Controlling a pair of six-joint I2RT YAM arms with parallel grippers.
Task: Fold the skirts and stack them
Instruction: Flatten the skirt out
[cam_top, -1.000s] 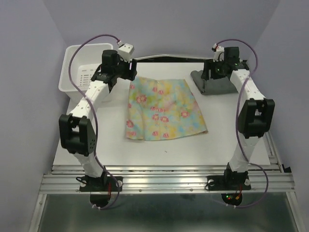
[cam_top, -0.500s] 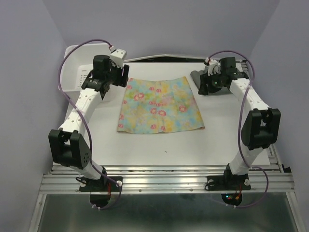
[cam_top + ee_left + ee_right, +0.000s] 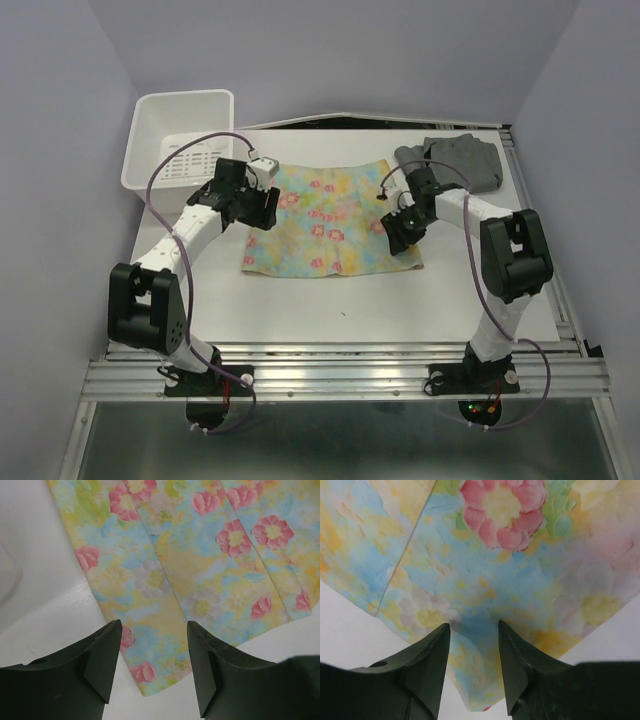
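Left gripper (image 3: pixel 154 630): hangs open and empty over the 9 o'clock edge of floral skirt (image 3: pixel 325 215), spread flat mid-table. Right gripper (image 3: pixel 472 627): partly closed down at its 4 o'clock corner, probably making a fold grab. At table's 1 o'clock: grey skirt (image 3: pixel 465 160), folded flat, seemingly waiting its turn.

Overhead view from behind over the whole table (image 3: pixel 350 300); both wrist views close above the shared flowered skirt (image 3: pixel 330 215).

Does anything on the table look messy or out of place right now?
Not really: the grey skirt at the far right corner lies folded in a fairly neat, flat bundle. The floral skirt is spread flat mid-table. The bin stands upright at the far left. Nothing looks spilled or damaged.
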